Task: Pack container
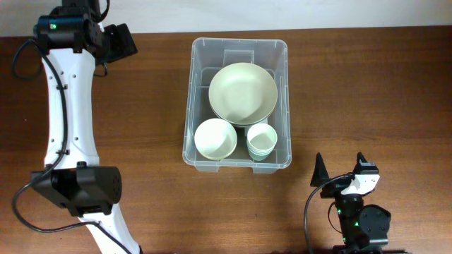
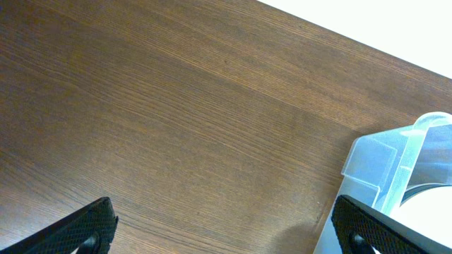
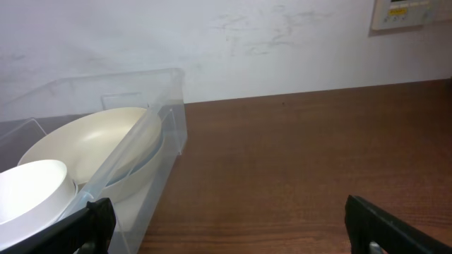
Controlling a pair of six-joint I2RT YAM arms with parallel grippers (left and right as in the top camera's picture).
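Container [image 1: 284, 85] holds big bowl [image 1: 242, 92], small bowl [image 1: 215, 138], cups [image 1: 262, 140]; nothing seems left outside, probably packed. Left gripper [image 2: 222, 215], right gripper [image 1: 340, 168] both wide, empty.

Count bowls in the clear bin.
2: large cream bowl at the container's far end; small white bowl in its near-left corner, beside the cup. More may be nested under the large one.

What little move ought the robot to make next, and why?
Probably just park the arms: the big bowl, small bowl and cups already sit inside the bin, and the left pincer and right pincer hang open, apart from it, holding nothing.
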